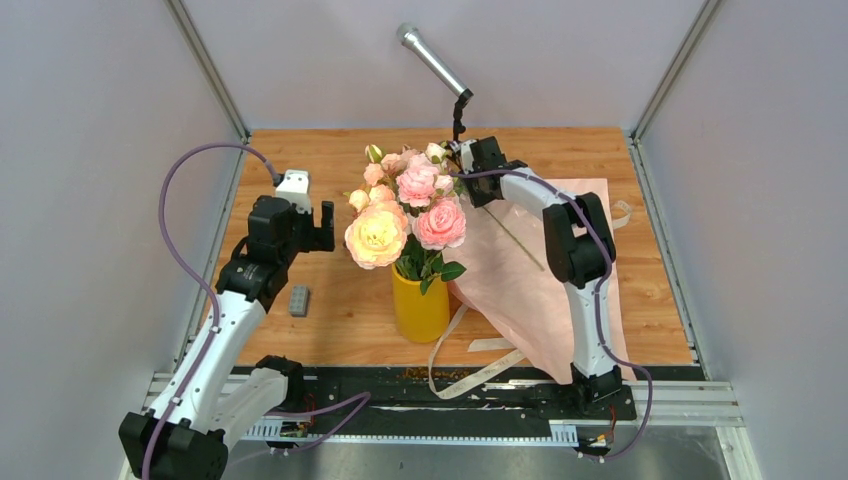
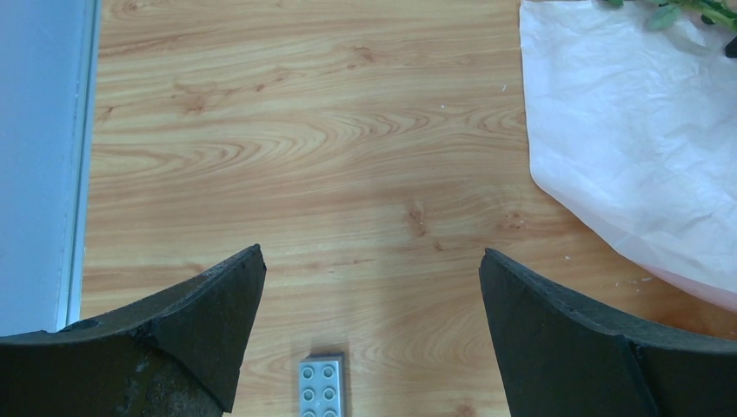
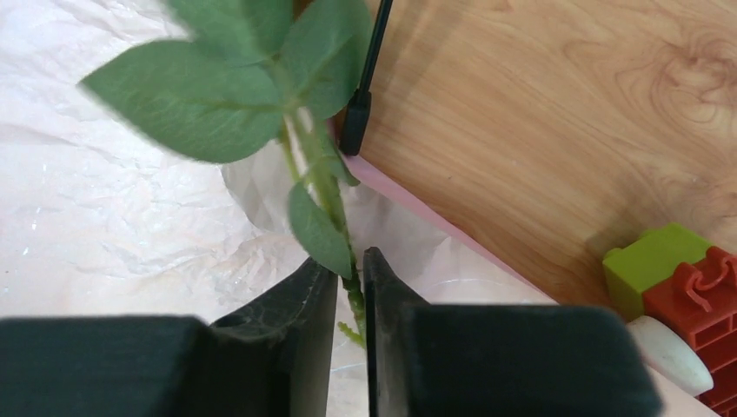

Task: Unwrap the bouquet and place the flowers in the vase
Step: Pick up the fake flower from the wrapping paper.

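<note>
Jaws first: your right gripper (image 3: 350,295) has its two fingers pinched on a leafy green stem (image 3: 313,174), which runs up between them with only a thin gap on either side. Your left gripper (image 2: 372,254) stands wide apart with nothing in it, over bare wood.

Under both arms you have the wooden table (image 1: 330,150). Across its right half the pink paper (image 1: 540,290) lies opened out and crumpled, beneath your right arm, with its near corner reaching the front edge.

The flowers (image 1: 405,205) stand in the vase (image 1: 420,305), which is upright near the middle of the table and just left of the paper. Pink and peach blooms spread above its mouth, with leaves at the rim. From above, your right gripper sits just beside the small buds at the back right of the bunch.

A microphone (image 1: 430,55) hangs over the far edge. The beige ribbon (image 1: 470,365) lies loose, curling from the paper toward the front edge. A small grey block (image 2: 322,387) rests on the wood left of the vase. Green and red toy bricks (image 3: 687,278) sit beside the paper's edge.
</note>
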Action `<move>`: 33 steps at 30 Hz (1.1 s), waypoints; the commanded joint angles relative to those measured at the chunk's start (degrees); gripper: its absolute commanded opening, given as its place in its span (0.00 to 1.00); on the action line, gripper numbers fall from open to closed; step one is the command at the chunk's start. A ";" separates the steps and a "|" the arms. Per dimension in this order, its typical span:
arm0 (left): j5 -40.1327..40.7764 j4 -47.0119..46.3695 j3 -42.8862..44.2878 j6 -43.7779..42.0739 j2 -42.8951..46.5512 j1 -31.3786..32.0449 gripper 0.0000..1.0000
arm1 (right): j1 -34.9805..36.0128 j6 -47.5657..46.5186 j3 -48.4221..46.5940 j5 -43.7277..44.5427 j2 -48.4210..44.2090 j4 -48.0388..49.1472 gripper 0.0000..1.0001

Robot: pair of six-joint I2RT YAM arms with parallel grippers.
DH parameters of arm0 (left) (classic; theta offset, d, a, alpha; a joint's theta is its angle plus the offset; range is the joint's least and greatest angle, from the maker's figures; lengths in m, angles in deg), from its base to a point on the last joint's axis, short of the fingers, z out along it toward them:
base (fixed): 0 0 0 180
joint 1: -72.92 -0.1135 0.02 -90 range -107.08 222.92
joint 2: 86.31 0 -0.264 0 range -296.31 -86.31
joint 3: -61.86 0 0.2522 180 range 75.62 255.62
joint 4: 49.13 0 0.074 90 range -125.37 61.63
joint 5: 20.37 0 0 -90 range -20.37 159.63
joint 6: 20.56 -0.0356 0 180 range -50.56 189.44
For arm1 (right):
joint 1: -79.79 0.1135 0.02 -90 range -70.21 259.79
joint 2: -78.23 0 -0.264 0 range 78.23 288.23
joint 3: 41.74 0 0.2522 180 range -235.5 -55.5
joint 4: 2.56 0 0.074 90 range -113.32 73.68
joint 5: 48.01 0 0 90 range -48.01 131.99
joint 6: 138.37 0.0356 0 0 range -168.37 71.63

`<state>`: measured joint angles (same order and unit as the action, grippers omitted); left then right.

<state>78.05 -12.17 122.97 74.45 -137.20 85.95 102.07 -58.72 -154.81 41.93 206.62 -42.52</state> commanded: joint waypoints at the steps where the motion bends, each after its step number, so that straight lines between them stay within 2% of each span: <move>1: -0.74 -2.75 -0.15 -0.06 1.25 -0.29 1.00 | -0.19 0.66 -2.37 0.04 -0.20 0.46 0.12; 5: -2.58 -2.56 0.30 1.32 2.66 -0.29 1.00 | -0.23 0.93 -1.45 -0.53 -2.72 0.87 0.00; 14: -5.97 -3.13 -1.40 7.24 5.65 -0.28 1.00 | -0.60 4.23 7.59 -2.75 -14.67 5.75 0.00; 25: -11.53 -2.20 -0.81 12.78 9.15 -0.29 1.00 | -1.91 9.99 20.37 -10.69 -33.67 11.59 0.00; 33: -20.53 -1.75 3.53 15.26 11.39 -0.29 1.00 | -1.89 17.72 26.68 -17.34 -49.64 14.47 0.00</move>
<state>63.72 -12.96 121.88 87.28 -127.04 85.95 100.17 -46.26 -130.31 29.91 165.82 -33.69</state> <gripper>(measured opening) 0.998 0.051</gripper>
